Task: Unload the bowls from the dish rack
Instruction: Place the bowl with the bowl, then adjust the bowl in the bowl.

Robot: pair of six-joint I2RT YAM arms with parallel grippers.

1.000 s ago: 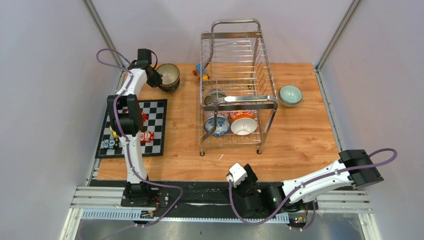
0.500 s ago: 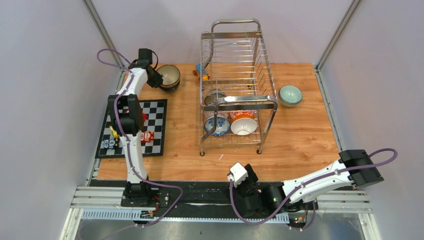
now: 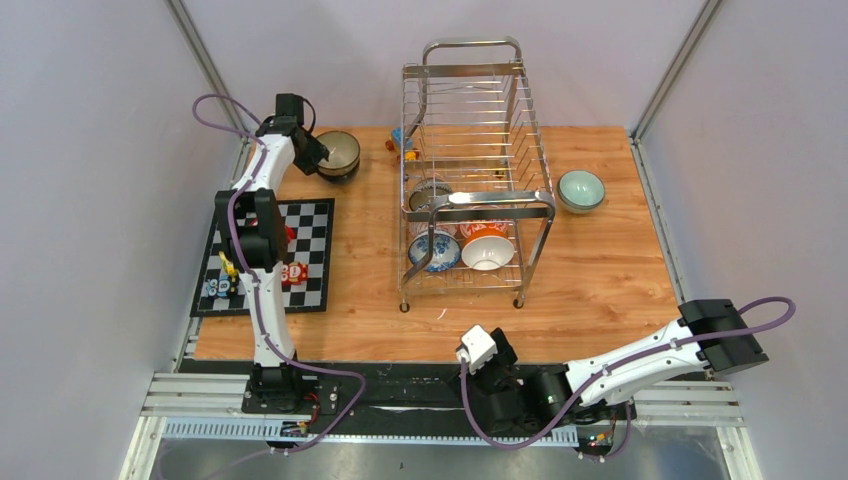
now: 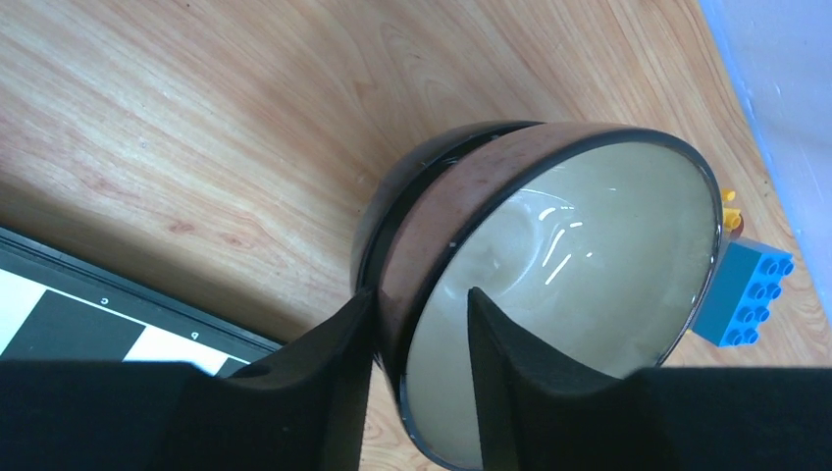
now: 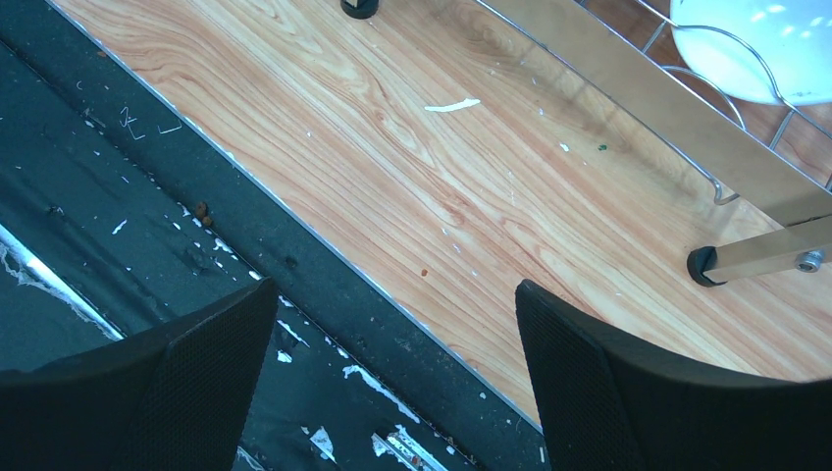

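Note:
A speckled brown bowl (image 4: 569,265) with a cream inside sits nested in a darker bowl (image 4: 378,211) at the table's far left (image 3: 337,150). My left gripper (image 4: 420,294) straddles its near rim, open: one finger lies against the outer wall, the other stands inside, apart from the rim. The chrome dish rack (image 3: 470,110) stands mid-table. Its lower tier holds a blue-white bowl (image 3: 436,250), an orange-white bowl (image 3: 487,247) and a dark striped bowl (image 3: 430,193). A mint green bowl (image 3: 581,190) rests right of the rack. My right gripper (image 5: 394,287) hangs open over the table's near edge, holding nothing.
A black-and-white chequered board (image 3: 270,255) with small toy pieces lies at the left. A blue toy block (image 4: 751,294) lies just beyond the stacked bowls. The rack's foot (image 5: 702,265) and lower rail (image 5: 628,108) are ahead of my right gripper; a black mat (image 5: 147,196) borders the table.
My left gripper's jaws have spread apart from the brown bowl's rim. The bowl stays nested at the far left. The right arm has not moved.

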